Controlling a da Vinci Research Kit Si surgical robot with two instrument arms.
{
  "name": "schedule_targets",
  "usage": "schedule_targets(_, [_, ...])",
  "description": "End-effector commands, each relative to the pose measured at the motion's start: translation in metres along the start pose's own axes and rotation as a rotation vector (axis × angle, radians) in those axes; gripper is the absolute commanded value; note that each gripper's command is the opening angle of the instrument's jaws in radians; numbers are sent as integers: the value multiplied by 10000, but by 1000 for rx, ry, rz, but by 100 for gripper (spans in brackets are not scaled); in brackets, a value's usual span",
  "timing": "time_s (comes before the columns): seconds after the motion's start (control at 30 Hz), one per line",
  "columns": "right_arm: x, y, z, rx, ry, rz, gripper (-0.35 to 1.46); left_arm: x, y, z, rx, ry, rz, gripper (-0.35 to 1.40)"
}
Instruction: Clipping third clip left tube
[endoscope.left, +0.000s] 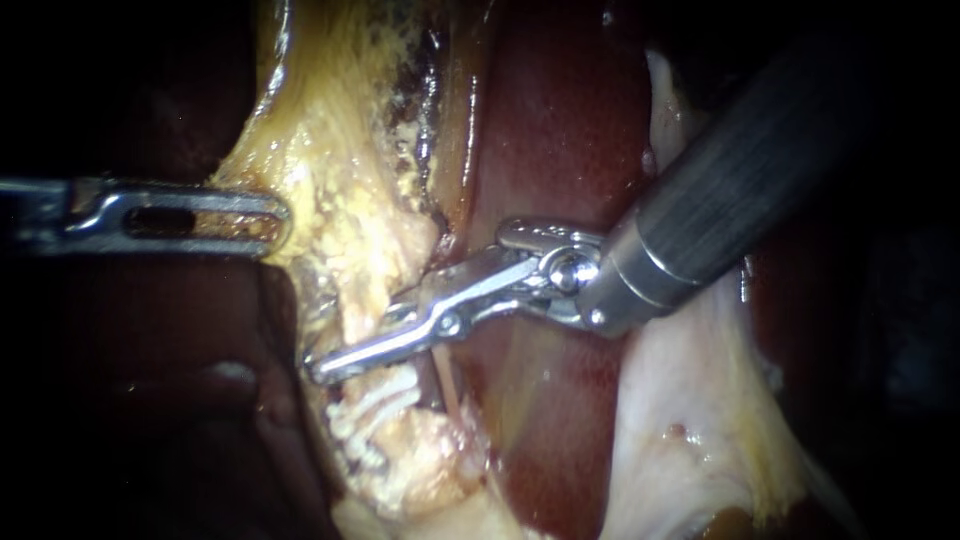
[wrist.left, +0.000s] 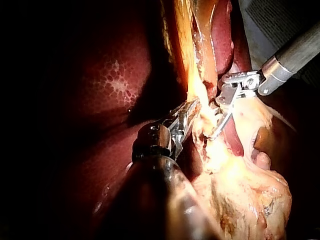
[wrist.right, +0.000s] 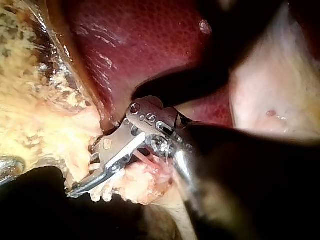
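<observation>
Steel left instrument (endoscope.left: 272, 220): slotted silver jaws on a thin shaft, clamped flat on the edge of the yellow fatty tissue (endoscope.left: 340, 150), which is grainy and wet.
Dark-shafted right instrument (endoscope.left: 320, 368): a grey shaft with a bright metal collar ends in long, slim silver jaws. They stand open, one in front of the left tube and the other behind it, not yet pinching it. In the right wrist view their tips poke out just past the crumbly fat.
Cream left tube (endoscope.left: 350, 310): a pale, glistening strand crusted with crumbs of fat. It runs down from the yellow fatty tissue into a lumpy mass of fat, along the edge of the liver.
Ribbed white clips (endoscope.left: 380, 398): they lie across the left tube just beyond the right instrument's jaws, close to one another.
Slim pink strand (endoscope.left: 447, 385): it shows just under the hinge of the right instrument's jaws, beside the left tube.
Dark red liver (endoscope.left: 560, 150): smooth and shiny, it lies behind the tube and both instruments.
Sheet of whitish tissue (endoscope.left: 690, 430): it lies under the right instrument's shaft, well apart from the clips.
</observation>
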Motion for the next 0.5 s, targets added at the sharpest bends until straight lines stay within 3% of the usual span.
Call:
schedule_targets(0.03, [0,1,-1,-3,2,0,-35,0,0,0,0,0,0,-35])
schedule_targets(0.5, [-1,-2,-2,0,0,0,-35,0,0,0,0,0,0,-35])
